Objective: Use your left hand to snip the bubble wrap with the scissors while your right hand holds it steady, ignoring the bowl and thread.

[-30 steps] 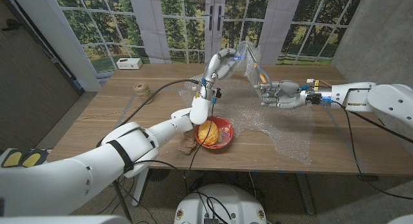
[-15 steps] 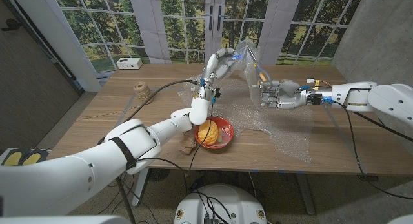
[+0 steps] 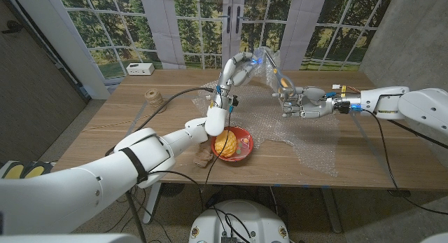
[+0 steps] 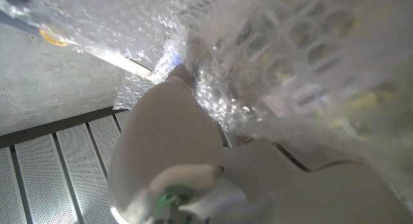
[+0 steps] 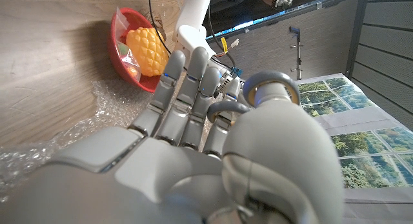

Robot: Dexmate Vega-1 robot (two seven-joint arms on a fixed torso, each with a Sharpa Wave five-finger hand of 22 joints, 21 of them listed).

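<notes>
A clear sheet of bubble wrap (image 3: pixel 308 141) lies on the table's right half, with one edge lifted into the air. My right hand (image 3: pixel 299 103) holds the scissors to that lifted edge from the right. My left hand (image 3: pixel 236 69) is raised beside the top of the lifted wrap and grips it; the scissors' thin blades reach into the wrap. In the left wrist view the bubble wrap (image 4: pixel 290 62) hangs right over my left hand (image 4: pixel 174 146). The right wrist view looks along my right hand (image 5: pixel 193 121), its fingers close together, above bubble wrap (image 5: pixel 113 101) on the table.
A red bowl (image 3: pixel 250 141) with a yellow pineapple-shaped thing stands under my left forearm, and the bowl (image 5: pixel 122 37) appears beyond my right hand. A spool of thread (image 3: pixel 152 97) stands at the left. A white box (image 3: pixel 140 68) sits at the far left edge.
My left hand has shifted slightly up and left against the lifted wrap. My right hand has hardly moved.
</notes>
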